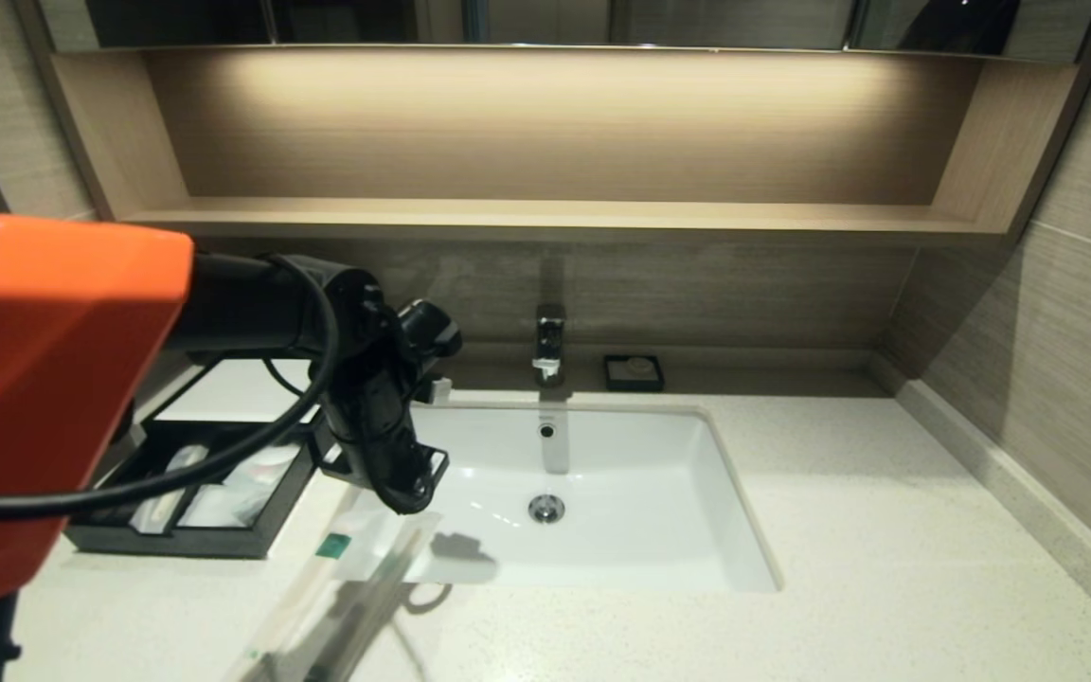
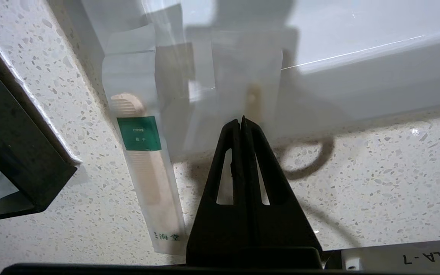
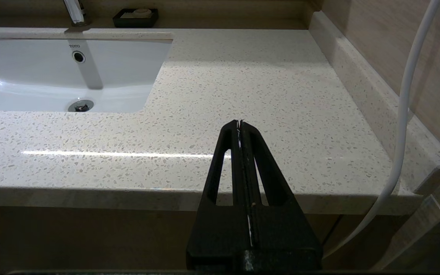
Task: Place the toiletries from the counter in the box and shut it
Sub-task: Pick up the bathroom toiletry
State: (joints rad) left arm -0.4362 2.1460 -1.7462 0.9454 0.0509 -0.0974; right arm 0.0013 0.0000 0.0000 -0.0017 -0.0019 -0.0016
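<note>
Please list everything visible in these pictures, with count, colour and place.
Counter: one, cream speckled.
Sink: one, white, set in counter.
Faucet: one, chrome, behind sink.
Soap dish: one, black, right of faucet.
Shelf: one, tan, above.
Box: one, black, open, left of sink.
Wrapped comb: one, beige, green label, on counter.
Wrapped toiletry: one, translucent, beneath left gripper.
Left gripper: black, shut.
Right gripper: black, shut, before counter's edge.
</note>
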